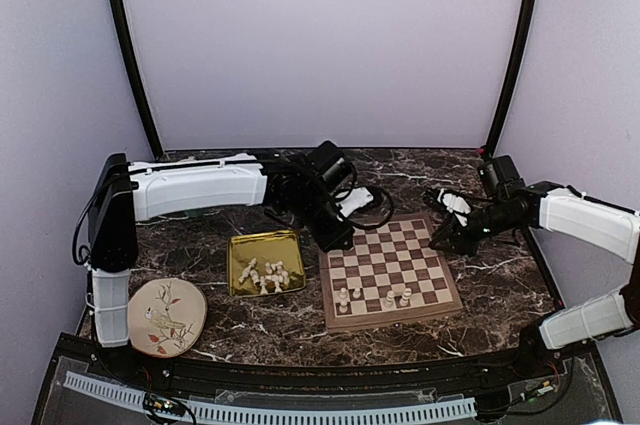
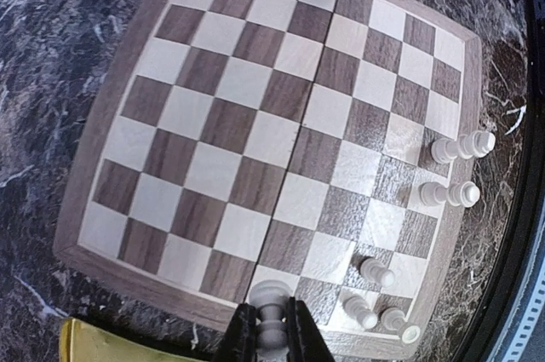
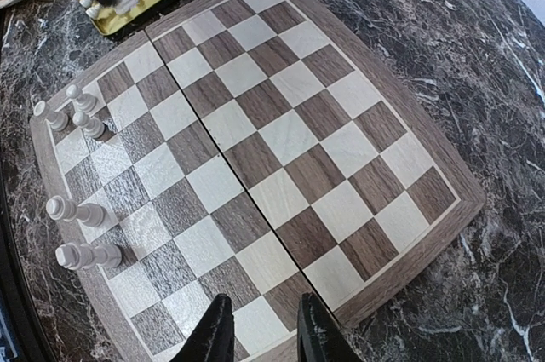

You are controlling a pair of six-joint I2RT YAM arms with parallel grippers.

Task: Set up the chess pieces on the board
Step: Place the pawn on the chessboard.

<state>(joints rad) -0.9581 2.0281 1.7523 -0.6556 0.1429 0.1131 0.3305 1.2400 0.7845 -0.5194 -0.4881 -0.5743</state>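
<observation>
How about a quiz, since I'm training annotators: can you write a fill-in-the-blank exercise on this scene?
The left tool grips one cream chess ___.
The right tool is open and holds ___.
The spare pieces lie in a gold ___ left of the chessboard.
Missing words: piece; nothing; tray.

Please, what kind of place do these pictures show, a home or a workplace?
Probably a robot test booth, not a home: plain pale walls enclose a marble-patterned table, a left arm and a right arm are mounted at its near edge, and the chessboard, gold tray and plate look like laid-out props.
</observation>
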